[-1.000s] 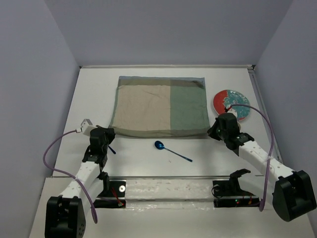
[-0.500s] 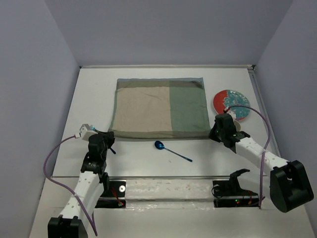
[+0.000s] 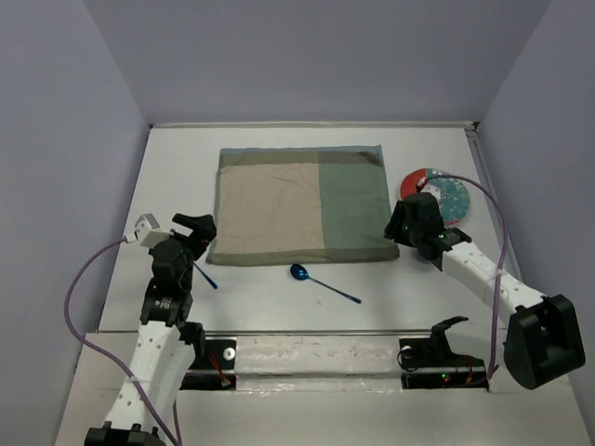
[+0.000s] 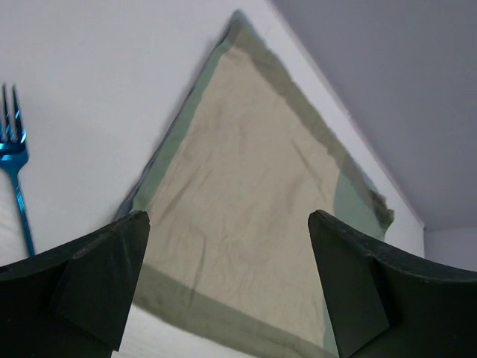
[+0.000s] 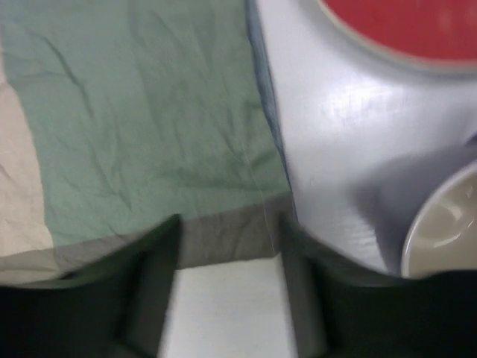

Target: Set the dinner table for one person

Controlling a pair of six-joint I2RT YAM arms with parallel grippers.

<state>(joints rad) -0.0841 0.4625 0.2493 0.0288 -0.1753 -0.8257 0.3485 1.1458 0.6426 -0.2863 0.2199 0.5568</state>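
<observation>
The tan-and-green placemat [image 3: 300,204] lies flat in the middle of the white dinner table [image 3: 177,163]. My left gripper [image 3: 195,228] hovers open over the mat's near left corner; in the left wrist view its jaws [image 4: 227,216] stand wide apart above the placemat [image 4: 246,186], holding nothing. My right gripper [image 3: 400,228] is at the near right corner. It is open, and its blurred jaws [image 5: 229,220] straddle that corner of the placemat [image 5: 149,112] without pinching it. A blue spoon [image 3: 321,282] lies just in front of the mat.
A blue fork [image 3: 205,275] lies by the left arm, tines showing in the left wrist view as the fork [image 4: 15,149]. A red-and-teal plate [image 3: 439,193] sits right of the mat, close to the right arm. Lavender walls enclose the table.
Both grippers have gone from shut to open and let go of the placemat's near corners. The left gripper has risen above its corner, and the right has shifted slightly up the table.
</observation>
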